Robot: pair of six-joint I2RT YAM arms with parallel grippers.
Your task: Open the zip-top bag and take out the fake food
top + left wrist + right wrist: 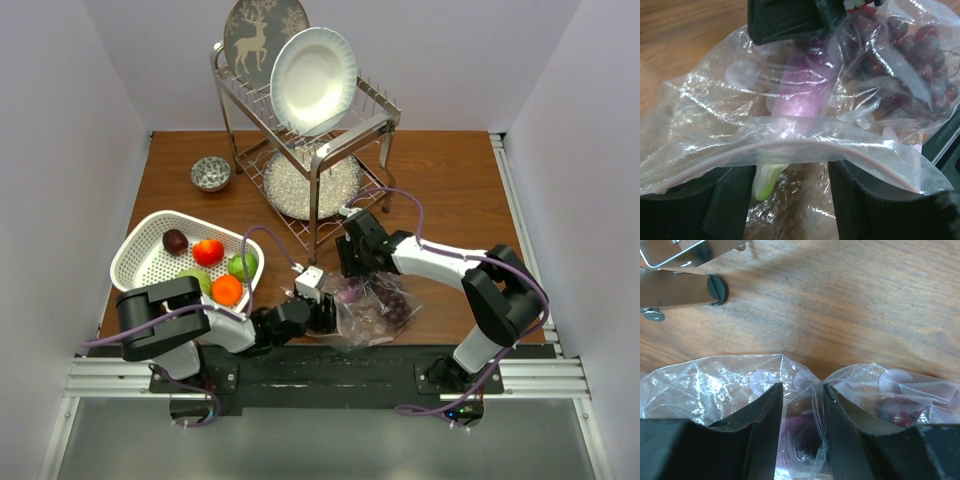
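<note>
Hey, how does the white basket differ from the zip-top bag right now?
The white basket is rigid, perforated and opaque; the zip-top bag is clear and crinkled. The basket holds red, orange and green fruits; the bag holds purple grapes. Both sit on the table, each partly filled.

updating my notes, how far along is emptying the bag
Done: five fake food pieces lie in the white basket. In hand: the right gripper pinches the far side of the zip-top bag, and the open left gripper reaches under its zip edge into the mouth. Left: the grapes and a purple piece are inside the bag, to be taken out.
</note>
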